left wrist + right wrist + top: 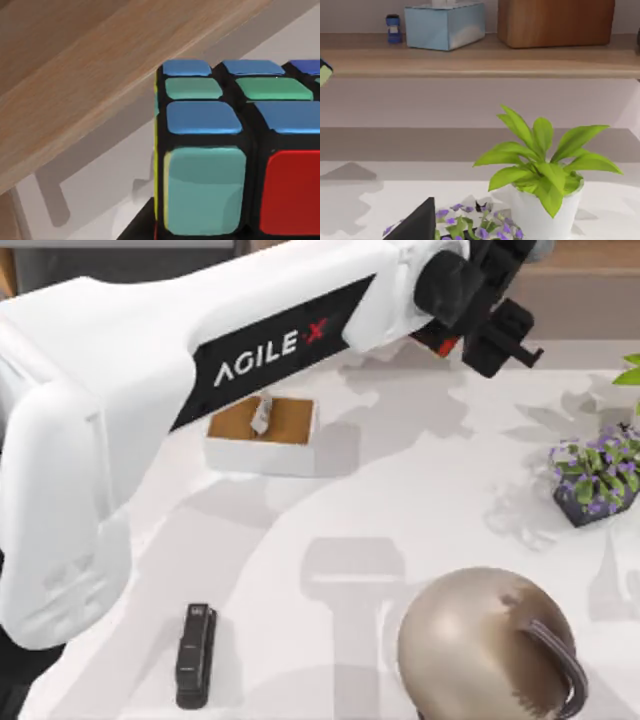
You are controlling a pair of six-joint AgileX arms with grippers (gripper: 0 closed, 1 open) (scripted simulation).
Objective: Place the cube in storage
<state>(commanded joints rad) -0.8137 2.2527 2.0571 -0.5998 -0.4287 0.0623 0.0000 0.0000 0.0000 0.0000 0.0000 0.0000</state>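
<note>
- The left gripper (pixel 497 335) reaches to the far edge of the table (pixel 420 480), its fingers clamped on the cube (pixel 235 150).
- The cube sits between those fingers, close under a wooden shelf (pixel 85 85).
- Of the right arm's fingers I cannot tell the state; ahead of them stands a potted plant (pixel 545 180).

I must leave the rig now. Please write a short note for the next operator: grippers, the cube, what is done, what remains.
Left gripper: far end of the table, by the wooden shelf, shut on the cube, which is lifted.
Right arm: parked near the plants; its wrist view faces the green potted plant.
Done: cube picked up and carried toward the shelf.
Left: set it in storage, release, withdraw.
</note>
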